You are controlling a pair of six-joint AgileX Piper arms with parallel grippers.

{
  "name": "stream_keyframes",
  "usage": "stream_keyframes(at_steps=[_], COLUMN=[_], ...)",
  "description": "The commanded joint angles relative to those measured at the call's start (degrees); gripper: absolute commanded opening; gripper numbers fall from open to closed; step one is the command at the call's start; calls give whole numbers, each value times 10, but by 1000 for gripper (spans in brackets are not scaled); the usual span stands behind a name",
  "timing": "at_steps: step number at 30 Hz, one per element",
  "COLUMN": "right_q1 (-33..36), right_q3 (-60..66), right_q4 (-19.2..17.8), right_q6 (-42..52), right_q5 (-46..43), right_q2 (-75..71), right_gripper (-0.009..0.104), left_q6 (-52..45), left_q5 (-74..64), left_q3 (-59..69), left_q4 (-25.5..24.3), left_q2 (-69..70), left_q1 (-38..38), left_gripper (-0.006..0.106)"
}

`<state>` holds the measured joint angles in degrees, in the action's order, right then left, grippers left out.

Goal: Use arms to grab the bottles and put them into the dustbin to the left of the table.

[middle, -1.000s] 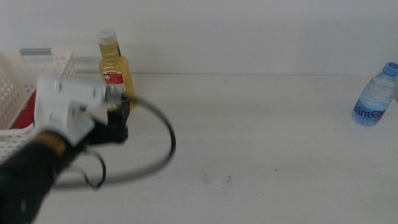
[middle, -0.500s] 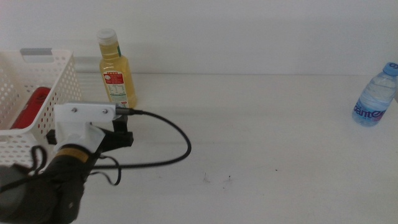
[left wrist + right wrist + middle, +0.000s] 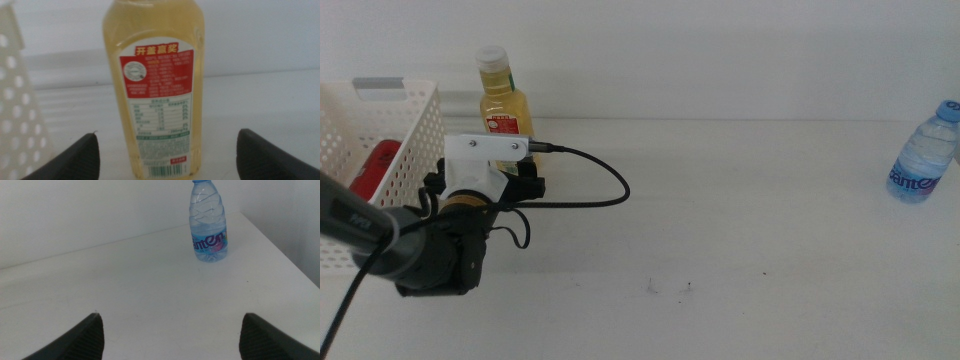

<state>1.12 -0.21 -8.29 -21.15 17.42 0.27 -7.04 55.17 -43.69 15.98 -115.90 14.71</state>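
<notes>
The left end effector [image 3: 525, 188] sits at nine o'clock on the worktop [image 3: 740, 220], just short of the juice bottle [image 3: 507, 110], jaws spread wide apart with nothing between them. In its wrist view the juice bottle [image 3: 155, 90] stands upright and centred in the gap. The dustbin [image 3: 395, 130] lies at nine o'clock beside the juice bottle, a red can [image 3: 372, 172] already inside. The step in hand looks like the approach to the juice bottle; next it should advance until the jaws flank the body, then close. The right end effector [image 3: 170, 335], out of the middle view, waits with jaws apart, facing the water bottle [image 3: 208, 222], which stands at three o'clock [image 3: 920, 155].
</notes>
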Motion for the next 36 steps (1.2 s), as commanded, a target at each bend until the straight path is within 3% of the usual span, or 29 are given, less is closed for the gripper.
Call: stream_keyframes(at_steps=[1, 22, 25, 27, 29, 33, 36], right_q1=[-5, -5, -5, -5, -5, -5, -5], right_q3=[2, 2, 2, 2, 2, 2, 2], right_q4=[-5, -5, -5, -5, -5, -5, -5], right_q6=[1, 1, 1, 1, 1, 1, 1], right_q5=[-8, -8, -8, -8, -8, -8, -8], right_q2=[-3, -3, -3, -3, -3, -3, -3], right_gripper=[90, 90, 90, 90, 90, 90, 90], left_q6=[14, -10, -13, -21, -52, -38, -27], left_q5=[-1, -3, -2, -4, -6, -48, -126], left_q3=[-25, -223, -224, -220, -209, -176, -140], left_q4=[-21, -22, -22, -22, -27, 36, 41], left_q2=[-21, -169, -166, -153, -132, -78, -15], left_q1=[-9, -33, -33, -31, -26, -15, -7], left_gripper=[94, 94, 89, 78, 59, 20, -2])
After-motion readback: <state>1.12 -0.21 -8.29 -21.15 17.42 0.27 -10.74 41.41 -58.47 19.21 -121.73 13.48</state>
